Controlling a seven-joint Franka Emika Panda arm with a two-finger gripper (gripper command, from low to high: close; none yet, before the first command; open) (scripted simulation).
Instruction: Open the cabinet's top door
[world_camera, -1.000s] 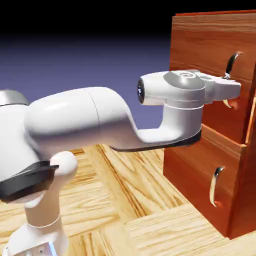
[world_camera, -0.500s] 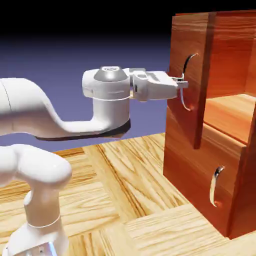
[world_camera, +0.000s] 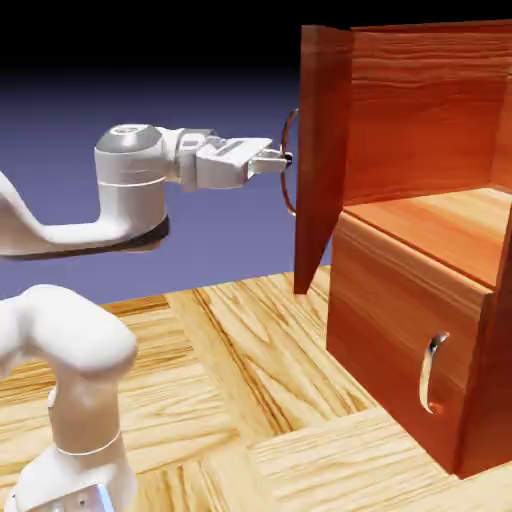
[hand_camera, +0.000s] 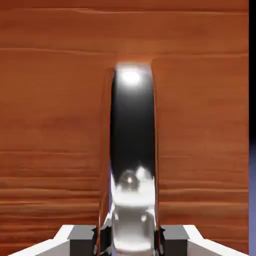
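While the cabinet (world_camera: 405, 290) is standing with its upper compartment exposed, the top door (world_camera: 322, 150) is hanging swung out at its front, and the pincer (world_camera: 287, 159) is gripping its curved handle (hand_camera: 132, 125), perhaps risking slippage if the pull is straying off the door's arc.

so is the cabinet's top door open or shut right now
Open: the top door stands swung out from the cabinet, baring the upper compartment's inside, with the gripper closed on its curved silver handle.

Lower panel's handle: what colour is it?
Shiny silver, the lower panel's handle; the exterior view shows it best.
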